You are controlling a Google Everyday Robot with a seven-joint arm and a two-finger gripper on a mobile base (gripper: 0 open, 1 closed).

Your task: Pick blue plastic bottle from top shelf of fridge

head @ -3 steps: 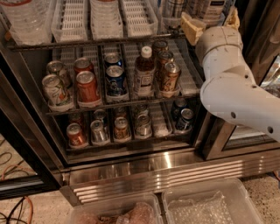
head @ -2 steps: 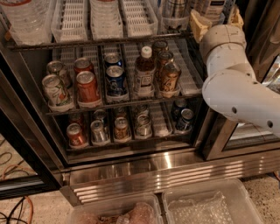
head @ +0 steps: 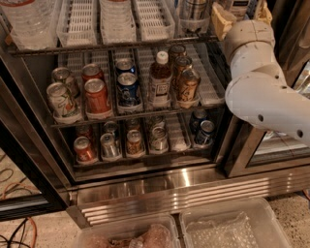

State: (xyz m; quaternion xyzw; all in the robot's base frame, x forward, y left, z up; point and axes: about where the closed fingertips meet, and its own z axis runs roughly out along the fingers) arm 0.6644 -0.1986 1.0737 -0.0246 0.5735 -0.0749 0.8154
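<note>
The blue plastic bottle [head: 237, 7] stands at the right end of the top shelf [head: 121, 47] of the fridge [head: 145, 186]; only its lower part with the white label shows at the frame's top edge. My gripper [head: 240, 14] is at the top right, level with that shelf. It is open, with one cream finger [head: 220, 20] left of the bottle and the other [head: 264, 10] right of it. The white arm [head: 261, 92] hides the shelf's right end and the rest of the bottle.
The top shelf also holds clear water bottles [head: 29, 19], white lane dividers [head: 116, 19] and a metal can [head: 193, 9]. Two lower racks hold soda cans [head: 97, 94] and a brown-drink bottle [head: 160, 80]. Clear plastic bins [head: 227, 227] sit on the floor in front.
My arm has moved up and further in toward the right end of the top shelf. The gripper now sits around the bottle at the frame's top edge.
</note>
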